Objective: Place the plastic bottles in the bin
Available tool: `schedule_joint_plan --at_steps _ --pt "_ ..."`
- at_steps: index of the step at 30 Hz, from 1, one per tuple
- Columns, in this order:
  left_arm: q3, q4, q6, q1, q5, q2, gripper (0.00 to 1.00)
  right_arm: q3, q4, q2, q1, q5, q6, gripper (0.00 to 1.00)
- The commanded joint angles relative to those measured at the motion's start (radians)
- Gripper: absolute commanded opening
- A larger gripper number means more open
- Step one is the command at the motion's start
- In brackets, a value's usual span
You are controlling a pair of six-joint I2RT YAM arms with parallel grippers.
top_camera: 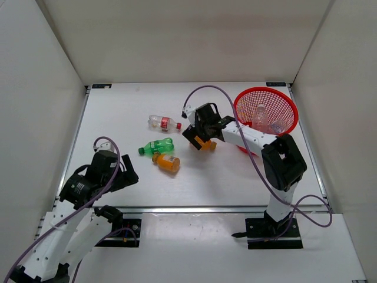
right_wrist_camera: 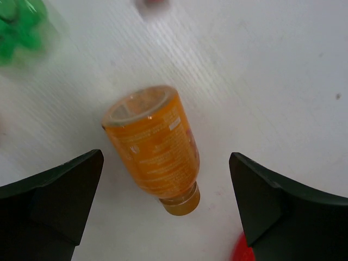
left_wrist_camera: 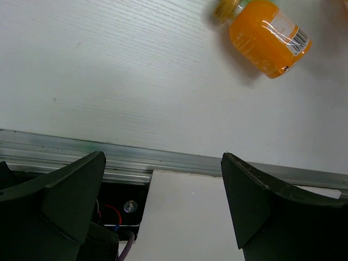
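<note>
**Op A:** Right wrist view is showing my right gripper point(right_wrist_camera: 166, 157) hanging wide open, one finger on either side of an orange bottle point(right_wrist_camera: 155, 149). It is lying on the table point(right_wrist_camera: 272, 65) with its cap pointing toward five o'clock.

**Op B:** Are the fingers touching it?

**Op A:** I'm seeing no contact. The fingers are sitting at nine and three o'clock while the bottle is running eleven to five, so I'm judging the line-up slightly skewed. I'm planning to turn the wrist a little, so the fingers meet the sides square, and then come down over the fat middle rather than the neck.

**Op B:** What could go wrong?

**Op A:** It's round and lying down, so I'm expecting a crooked squeeze to roll it out.

**Op B:** Where is the bin?

**Op A:** Top view is putting the bin point(top_camera: 285, 101) at about two o'clock from that gripper, with two clear bottles point(top_camera: 260, 112) lying inside. The green bottle point(top_camera: 156, 146), the red-capped bottle point(top_camera: 164, 122) and the other orange bottle point(top_camera: 167, 163) are lying loose on the table, toward nine o'clock.

**Op B:** And the left side?

**Op A:** My left gripper point(left_wrist_camera: 163, 157) is gaping open over the near table edge, holding nothing.
</note>
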Motion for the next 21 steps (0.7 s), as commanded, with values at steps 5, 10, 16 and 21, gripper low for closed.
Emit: schedule_joint_plan --at_steps 5,10,16,21 --pt "0.015 0.052 0.021 0.014 0.04 0.062 0.98 -0.073 0.102 0.073 -0.033 -0.103 -0.066 0.99" --pt "0.023 0.075 0.027 0.017 0.029 0.076 0.99 -0.085 0.139 0.088 -0.024 -0.083 -0.004 0.76" --pt "0.017 0.117 0.032 0.022 0.066 0.085 0.99 -0.045 0.102 -0.022 -0.01 -0.029 0.05 0.45" --pt "-0.009 0.137 0.038 0.024 0.074 0.087 0.98 0.096 0.002 -0.228 0.006 0.11 0.114 0.42"
